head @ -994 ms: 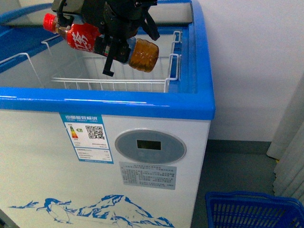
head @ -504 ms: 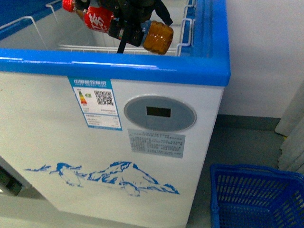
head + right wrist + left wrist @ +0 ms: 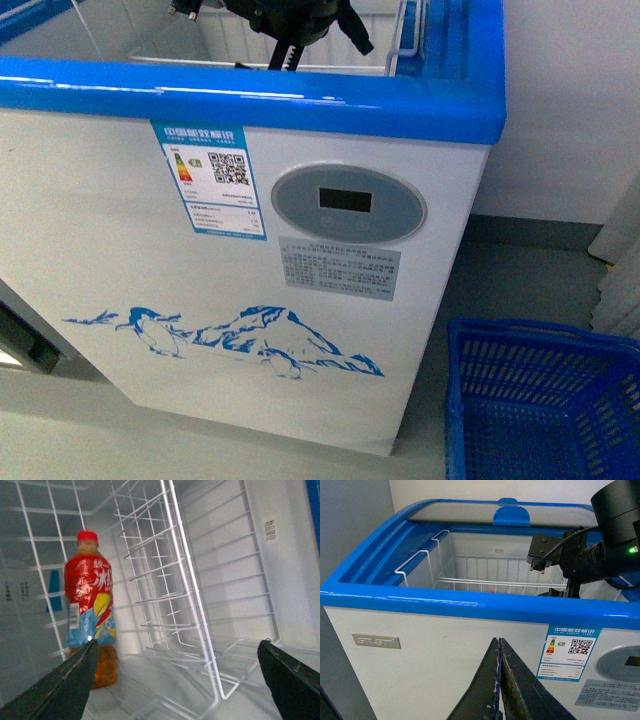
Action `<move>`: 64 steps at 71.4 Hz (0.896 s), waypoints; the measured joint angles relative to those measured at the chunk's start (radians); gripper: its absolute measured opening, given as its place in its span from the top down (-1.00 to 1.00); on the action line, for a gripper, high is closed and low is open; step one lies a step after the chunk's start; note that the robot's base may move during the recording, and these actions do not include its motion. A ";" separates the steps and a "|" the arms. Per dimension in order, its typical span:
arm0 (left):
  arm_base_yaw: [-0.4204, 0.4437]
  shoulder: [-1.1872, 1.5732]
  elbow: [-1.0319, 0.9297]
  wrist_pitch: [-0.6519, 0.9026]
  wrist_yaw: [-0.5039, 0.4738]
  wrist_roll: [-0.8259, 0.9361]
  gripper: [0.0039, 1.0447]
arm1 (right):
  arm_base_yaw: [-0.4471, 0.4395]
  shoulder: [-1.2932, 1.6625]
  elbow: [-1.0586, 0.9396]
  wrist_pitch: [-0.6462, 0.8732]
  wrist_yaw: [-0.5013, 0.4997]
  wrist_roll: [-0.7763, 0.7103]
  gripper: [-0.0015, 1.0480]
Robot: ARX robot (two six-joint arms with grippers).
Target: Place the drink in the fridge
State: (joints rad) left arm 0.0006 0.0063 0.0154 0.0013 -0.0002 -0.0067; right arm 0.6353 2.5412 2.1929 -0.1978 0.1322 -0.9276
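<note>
The drink (image 3: 90, 610), a clear bottle of amber liquid with a red cap and red label, rests inside the fridge against the white wire basket (image 3: 170, 580). My right gripper (image 3: 175, 680) is open, and the bottle stands free just beyond one fingertip (image 3: 65, 685). In the front view my right arm (image 3: 290, 20) reaches down into the white fridge (image 3: 300, 250) over its blue rim; the drink is hidden there. My left gripper (image 3: 498, 642) is shut and empty in front of the fridge's front wall (image 3: 420, 655).
A blue slotted plastic basket (image 3: 540, 400) stands on the floor to the right of the fridge. The wire basket (image 3: 470, 575) fills the open part of the fridge. The glass lid (image 3: 470, 512) is slid to the far end. A white wall lies behind.
My right gripper carried the drink down into the fridge, out of the front view, and has let go of it. The front view has dropped lower along the fridge front.
</note>
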 joint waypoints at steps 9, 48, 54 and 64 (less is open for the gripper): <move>0.000 0.000 0.000 0.000 0.000 0.000 0.96 | 0.000 -0.055 -0.056 0.029 -0.006 0.024 -0.86; 0.000 0.000 0.000 0.000 0.000 0.000 0.96 | -0.156 -0.824 -0.655 0.330 0.173 0.465 -0.86; 0.000 0.000 0.000 0.000 0.000 0.000 0.96 | -0.213 -1.001 -0.772 0.286 0.214 0.564 -0.86; 0.000 0.000 0.000 0.000 0.000 0.000 0.96 | -0.290 -1.347 -0.989 0.160 0.243 0.693 -0.86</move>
State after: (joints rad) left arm 0.0006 0.0063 0.0154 0.0013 -0.0002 -0.0067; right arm 0.3450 1.1938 1.2037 -0.0376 0.3756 -0.2344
